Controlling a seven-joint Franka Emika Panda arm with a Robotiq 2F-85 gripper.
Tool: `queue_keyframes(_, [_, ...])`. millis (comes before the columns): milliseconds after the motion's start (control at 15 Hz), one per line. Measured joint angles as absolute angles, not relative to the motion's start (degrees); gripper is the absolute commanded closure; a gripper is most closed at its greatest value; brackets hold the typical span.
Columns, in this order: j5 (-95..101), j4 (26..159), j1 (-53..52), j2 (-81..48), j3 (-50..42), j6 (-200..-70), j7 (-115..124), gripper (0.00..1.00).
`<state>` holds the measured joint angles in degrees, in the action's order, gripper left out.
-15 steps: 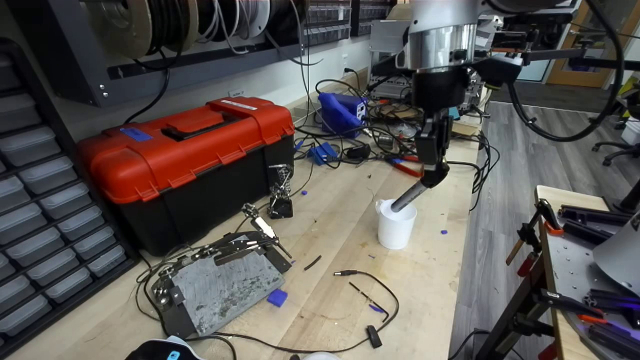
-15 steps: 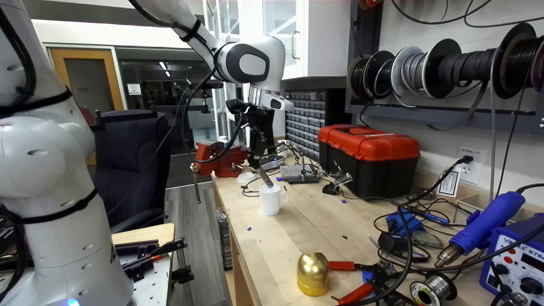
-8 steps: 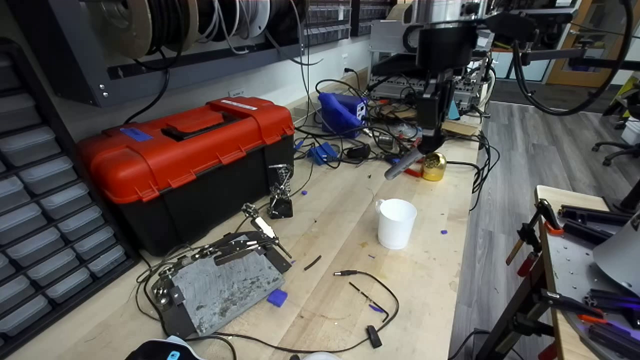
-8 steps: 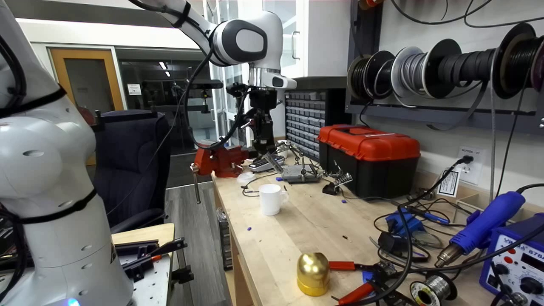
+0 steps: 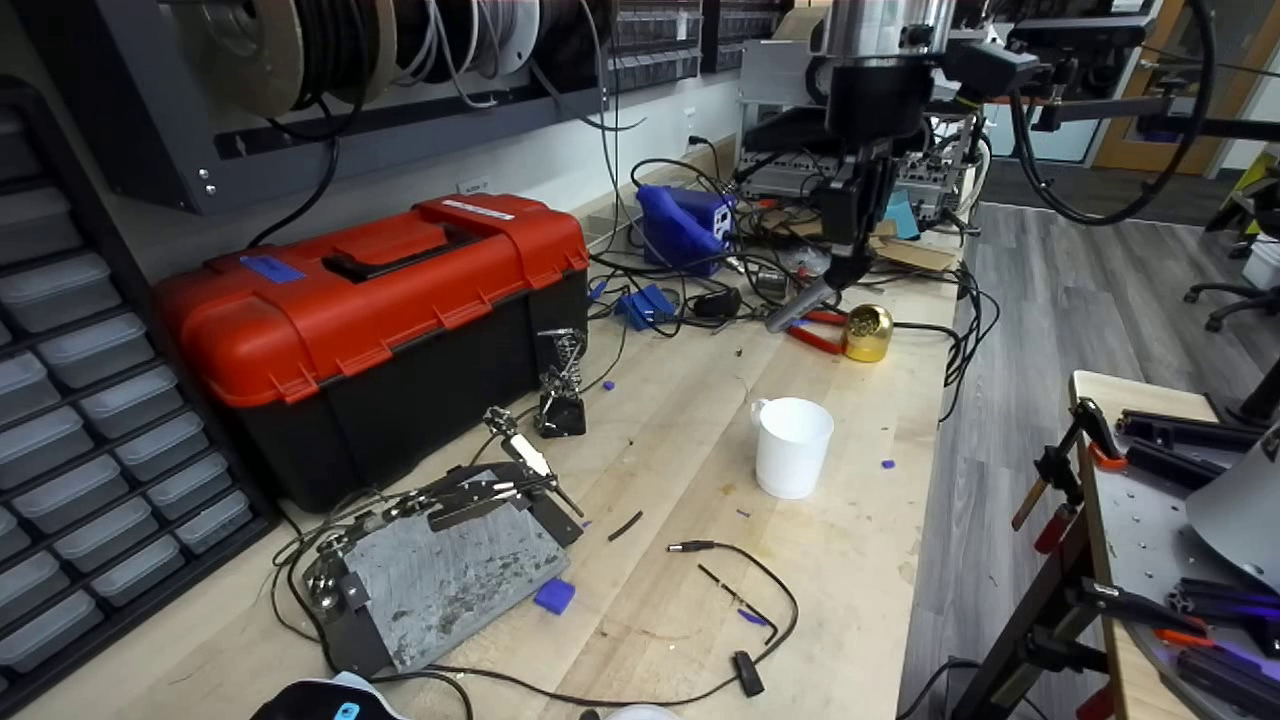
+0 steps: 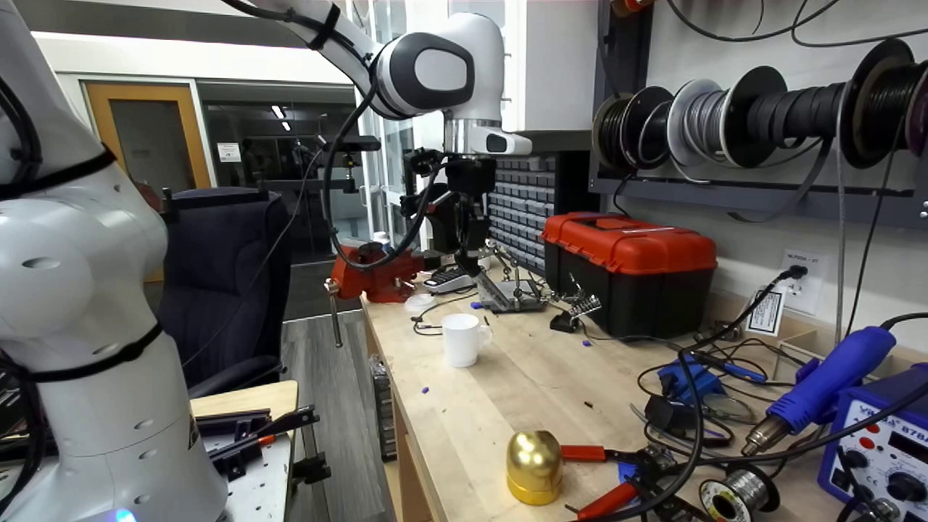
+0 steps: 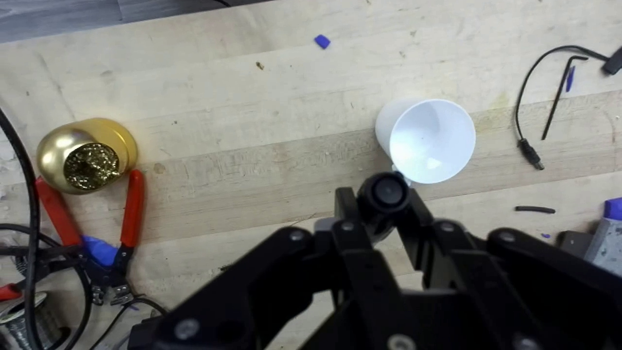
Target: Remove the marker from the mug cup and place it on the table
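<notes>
Marker hangs tilted above the worktop in an exterior view, clamped in the gripper. In an exterior view, the mug cup stands upright near the worktop's robot-side edge; the wrist view shows the mug cup between that edge and the marker's dark end.

In wrist view: golden holder with metal wool stands left of gripper, well apart; red-handled pliers lie also on left, just beside golden holder. Black hex key lies to right of gripper. In exterior view: red vise and dark chair left of gripper; red-lidded toolbox to right; cable spools right and higher than gripper.
</notes>
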<state>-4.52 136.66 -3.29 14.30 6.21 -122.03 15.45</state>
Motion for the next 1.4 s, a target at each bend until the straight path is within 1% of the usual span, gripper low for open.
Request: queue_keyframes(1400, [-1.12, 136.66, -1.50, -7.21, 1.09, -150.69, 3.04, 0.94])
